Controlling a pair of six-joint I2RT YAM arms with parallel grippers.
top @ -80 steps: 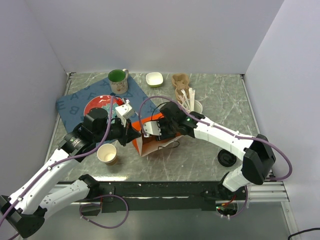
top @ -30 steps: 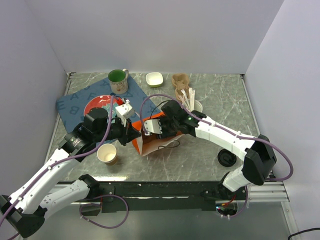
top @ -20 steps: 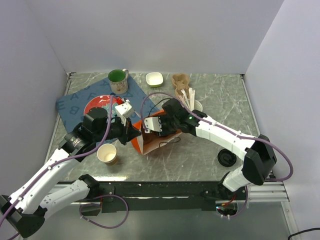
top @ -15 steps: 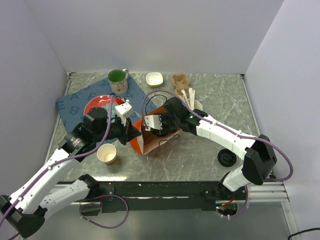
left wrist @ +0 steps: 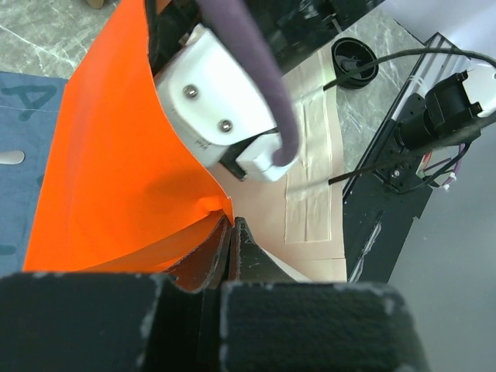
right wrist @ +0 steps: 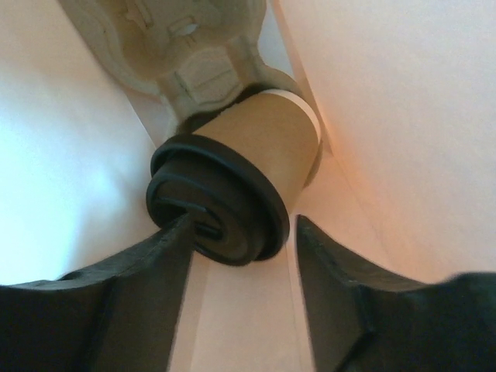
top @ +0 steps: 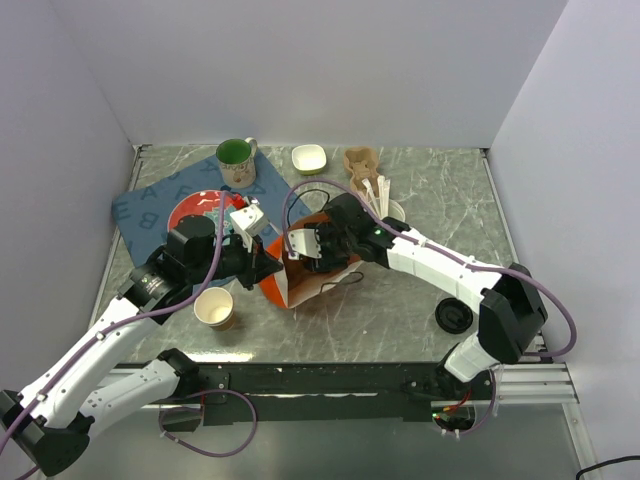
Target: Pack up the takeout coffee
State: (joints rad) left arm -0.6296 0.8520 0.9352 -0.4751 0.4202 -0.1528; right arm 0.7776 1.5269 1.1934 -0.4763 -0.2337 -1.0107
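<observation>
— What is the bag (top: 285,285) looking like to you?
— It is glowing orange outside, pale tan inside. My fingers (right wrist: 116,310) are showing black, the cup (right wrist: 263,128) brown, its lid (right wrist: 221,194) black.
— And around it?
— The mat (top: 145,205) is showing blue with letters, the plate (top: 190,212) red, the table (top: 400,310) grey-green, veined like marble.

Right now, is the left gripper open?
No, the left gripper is shut, its two fingers pinched together on the edge of the orange bag.
</observation>
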